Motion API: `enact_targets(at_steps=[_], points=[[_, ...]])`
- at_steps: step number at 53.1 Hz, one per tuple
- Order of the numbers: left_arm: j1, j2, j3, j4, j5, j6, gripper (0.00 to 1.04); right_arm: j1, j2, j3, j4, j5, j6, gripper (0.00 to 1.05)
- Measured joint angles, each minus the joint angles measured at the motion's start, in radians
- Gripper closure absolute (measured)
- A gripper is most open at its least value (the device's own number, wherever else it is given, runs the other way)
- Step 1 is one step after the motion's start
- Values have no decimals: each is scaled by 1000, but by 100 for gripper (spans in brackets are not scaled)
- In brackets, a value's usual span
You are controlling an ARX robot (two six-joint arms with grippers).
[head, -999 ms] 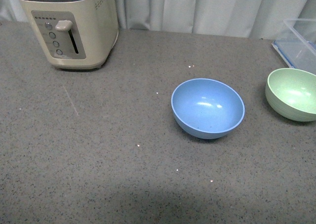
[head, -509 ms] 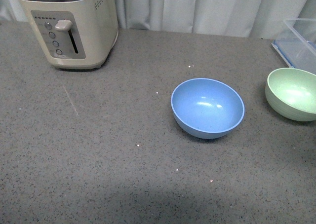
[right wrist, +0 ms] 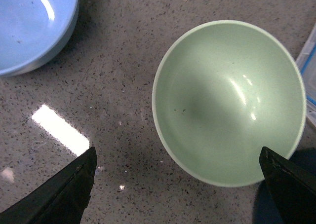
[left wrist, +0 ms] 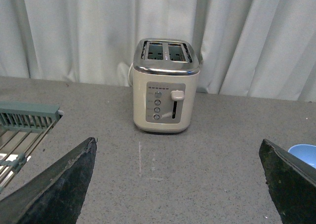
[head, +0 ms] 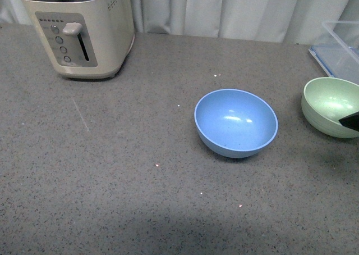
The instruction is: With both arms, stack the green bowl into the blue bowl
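The blue bowl (head: 236,122) stands upright and empty near the middle of the grey counter. At the right edge sits the green bowl (head: 332,106), also upright and empty. A black tip of my right gripper (head: 351,121) pokes in over that bowl's near side. From the right wrist view, the right gripper (right wrist: 177,157) hangs open above the green bowl (right wrist: 229,101), its near rim between the fingers, with the blue bowl (right wrist: 32,26) off to one side. My left gripper (left wrist: 177,150) is open over bare counter, with only a sliver of the blue bowl (left wrist: 303,154) in sight.
A cream toaster (head: 78,30) stands at the back left, and it also faces the left wrist camera (left wrist: 166,86). A clear plastic container (head: 342,47) sits behind the green bowl. A green dish rack (left wrist: 24,130) lies beside the left arm. White curtains close off the back.
A black tip of the right gripper has come into the front view at the right edge, over the green bowl. Both bowls stay put.
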Motion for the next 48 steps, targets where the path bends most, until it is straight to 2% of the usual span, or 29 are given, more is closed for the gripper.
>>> enact_targets(at_steps=[14,31,48], points=[[0,0,0,0,0,0,6,16,177,126,-34,26,-45,9],[0,0,0,0,0,0,6,45,281,169,-43,39,-58,9],[0,0,0,0,0,0,6,52,290,169,-22,55,-71,64]])
